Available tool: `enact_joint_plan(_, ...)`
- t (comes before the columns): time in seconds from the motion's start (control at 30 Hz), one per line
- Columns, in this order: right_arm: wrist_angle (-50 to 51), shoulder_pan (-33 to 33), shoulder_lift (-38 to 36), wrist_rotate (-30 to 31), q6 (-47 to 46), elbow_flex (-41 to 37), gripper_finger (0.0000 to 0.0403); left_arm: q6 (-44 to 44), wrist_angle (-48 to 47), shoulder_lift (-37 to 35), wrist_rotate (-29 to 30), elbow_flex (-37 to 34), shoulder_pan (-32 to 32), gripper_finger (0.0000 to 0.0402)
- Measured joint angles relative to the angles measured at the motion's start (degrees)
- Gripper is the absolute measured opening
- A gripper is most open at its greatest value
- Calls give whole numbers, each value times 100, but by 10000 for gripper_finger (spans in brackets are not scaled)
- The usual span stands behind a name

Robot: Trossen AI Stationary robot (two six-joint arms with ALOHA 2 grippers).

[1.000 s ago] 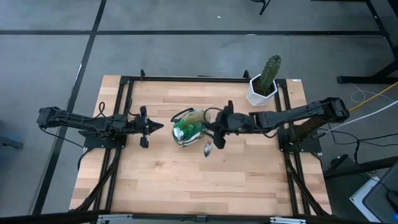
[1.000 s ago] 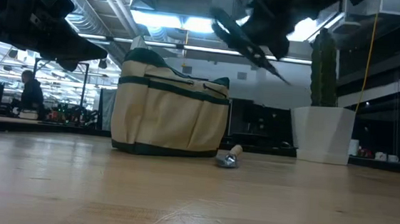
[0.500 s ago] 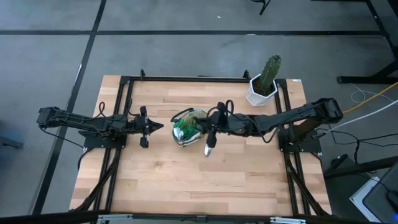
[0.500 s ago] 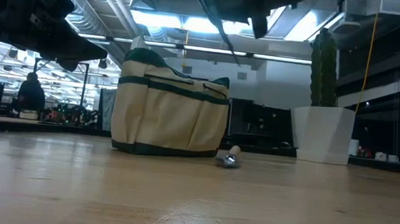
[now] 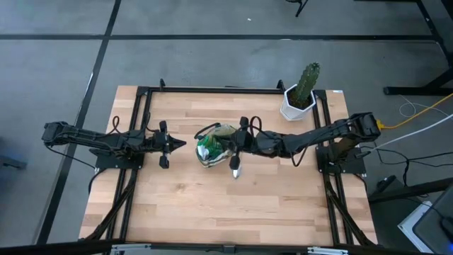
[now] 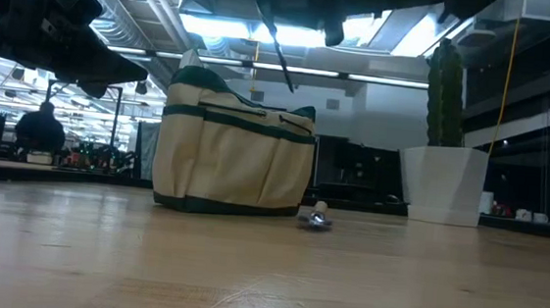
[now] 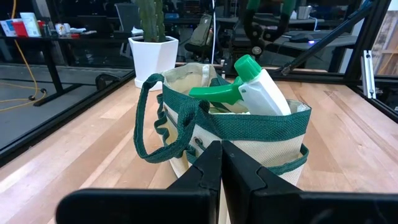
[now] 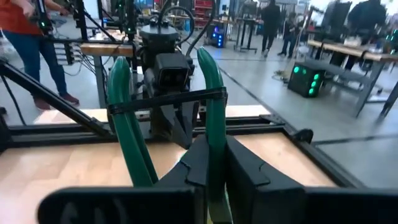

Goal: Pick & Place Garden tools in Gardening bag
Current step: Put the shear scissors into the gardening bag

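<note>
The beige gardening bag with green trim stands mid-table and shows in the low view. A white spray bottle with a green nozzle sticks out of it. My right gripper is at the bag's right rim, above it, shut on green-handled shears. A small metal tool with a pale wooden handle lies flat on the table just near-right of the bag. My left gripper is shut and empty, level, just left of the bag. My right gripper pinches one green handle of the shears between its two fingers. The fingers come roughly level from the table's right. The shears are lifted clear, both handles reaching up past the fingers. A thin dark part slants down toward the bag's top.
A white faceted pot with a cactus stands at the far right of the table. The black frame rails run along the table's edges. Bare wood lies on the near half. People show in the room beyond.
My right gripper has gone toward the table's left with the shears, from right of the bag to over its right rim. The shears stay lifted clear. The bag and the tool on the table have stayed put.
</note>
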State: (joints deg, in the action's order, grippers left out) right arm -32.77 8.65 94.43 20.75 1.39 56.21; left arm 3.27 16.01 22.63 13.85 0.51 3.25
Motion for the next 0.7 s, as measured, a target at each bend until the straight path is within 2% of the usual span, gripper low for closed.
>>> enact_joint_plan(0.13,-178,-39,9,-17,319,-2,29,0,0,2,-2,0,2,4)
enact_joint_plan(0.37,-235,-225,7,-467,570,-2,29,0,0,1,0,-1,2,4)
enact_joint_plan(0.7,-222,-457,7,-511,971,-2,29,1,0,1,0,-1,2,4)
